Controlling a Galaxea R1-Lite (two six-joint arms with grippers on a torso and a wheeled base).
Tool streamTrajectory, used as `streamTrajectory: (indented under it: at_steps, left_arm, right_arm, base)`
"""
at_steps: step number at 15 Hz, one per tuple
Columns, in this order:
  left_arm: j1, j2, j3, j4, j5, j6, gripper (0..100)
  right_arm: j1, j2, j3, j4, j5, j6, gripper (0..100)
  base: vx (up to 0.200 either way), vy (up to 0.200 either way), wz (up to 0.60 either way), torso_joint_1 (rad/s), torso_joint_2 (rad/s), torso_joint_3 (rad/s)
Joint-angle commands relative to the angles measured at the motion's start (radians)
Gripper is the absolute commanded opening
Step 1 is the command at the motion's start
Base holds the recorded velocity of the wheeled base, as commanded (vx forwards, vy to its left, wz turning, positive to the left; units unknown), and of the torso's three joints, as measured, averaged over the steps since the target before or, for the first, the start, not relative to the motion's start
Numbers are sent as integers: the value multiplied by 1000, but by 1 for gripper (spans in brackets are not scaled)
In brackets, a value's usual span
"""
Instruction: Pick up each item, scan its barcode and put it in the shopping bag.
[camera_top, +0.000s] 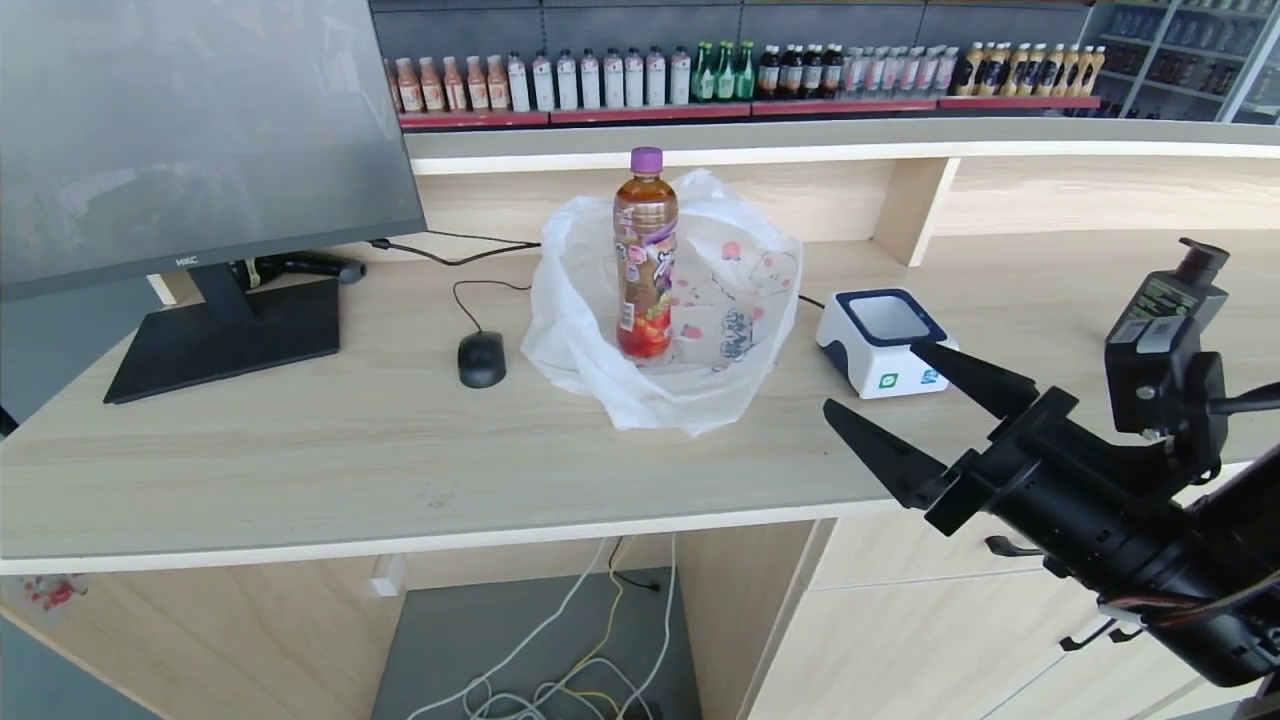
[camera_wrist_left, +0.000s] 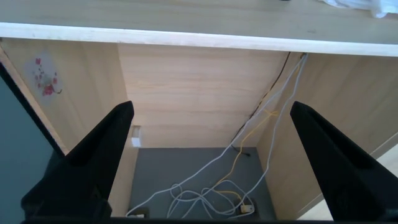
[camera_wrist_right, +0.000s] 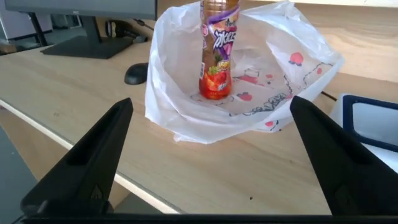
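Head camera looking forward and down over the surface (camera_top: 300, 450), right wrist camera low and near, facing the shopping bag (camera_wrist_right: 168, 81) both share, left wrist camera above the surface edge, facing the cables (camera_wrist_left: 205, 193)

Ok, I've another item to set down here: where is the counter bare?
The counter is bare along its front edge, from the monitor stand past the mouse to the bag. Crowded between bag and scanner, near the right claw.

monitor (camera_top: 200, 110) on wooden counter (camera_top: 300, 450), black mouse (camera_top: 481, 358) beside it, cables (camera_top: 560, 660) underneath, bottle shelf (camera_top: 740, 75) behind
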Motion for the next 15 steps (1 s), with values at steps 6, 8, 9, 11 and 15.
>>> streamTrajectory:
  at_steps: [6, 8, 9, 11, 15]
  left_arm:
    - [0, 0, 0, 0, 0, 0, 100]
    - [0, 0, 0, 0, 0, -2, 100]
    - [0, 0, 0, 0, 0, -2, 100]
    - [0, 0, 0, 0, 0, -2, 100]
    - [-2, 0, 0, 0, 0, -2, 100]
  right_arm:
    - [-4, 12, 35, -1, 1, -10, 100]
    - [3, 19, 38, -1, 1, -15, 100]
    - [6, 24, 36, -1, 1, -15, 100]
    - [12, 24, 33, -1, 1, -15, 100]
    - [18, 22, 26, -1, 1, -15, 100]
  base:
    - [0, -200, 0, 6, 3, 2]
    - [0, -200, 0, 0, 5, 2]
    - [0, -200, 0, 12, 2, 2]
    - [0, -200, 0, 5, 0, -2]
    - [0, -200, 0, -2, 4, -1]
